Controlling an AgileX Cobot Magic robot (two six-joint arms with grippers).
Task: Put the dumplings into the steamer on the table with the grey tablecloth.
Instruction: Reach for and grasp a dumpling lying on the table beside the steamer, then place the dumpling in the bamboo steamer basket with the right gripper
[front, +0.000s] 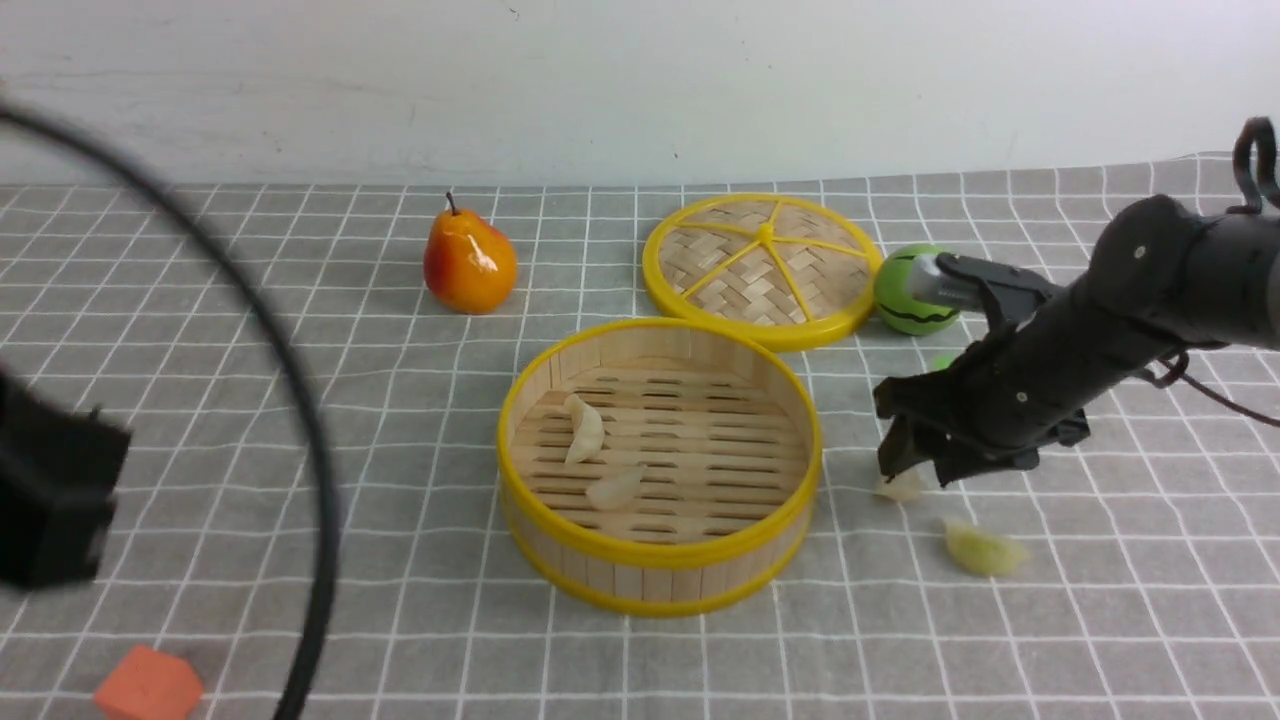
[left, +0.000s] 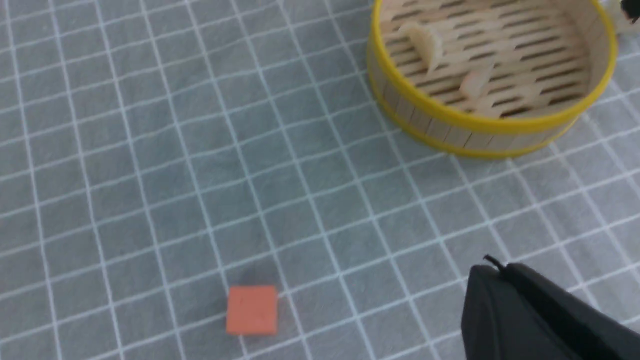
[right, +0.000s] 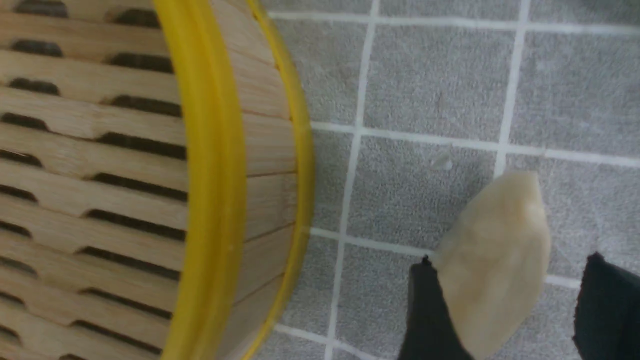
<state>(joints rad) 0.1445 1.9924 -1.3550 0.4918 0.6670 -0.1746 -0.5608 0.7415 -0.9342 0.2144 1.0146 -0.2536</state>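
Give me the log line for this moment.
steamer: two dumplings inside | cloth: pale dumpling, yellowish dumpling | right claw: open around pale dumpling | left claw: shut, empty

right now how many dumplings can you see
4. Two pale crescent toy dumplings lie in the round yellow-rimmed bamboo steamer; a third pale one sits on the grey gridded tablecloth between the right arm's open fingers; a yellow-green one lies on the cloth nearby.
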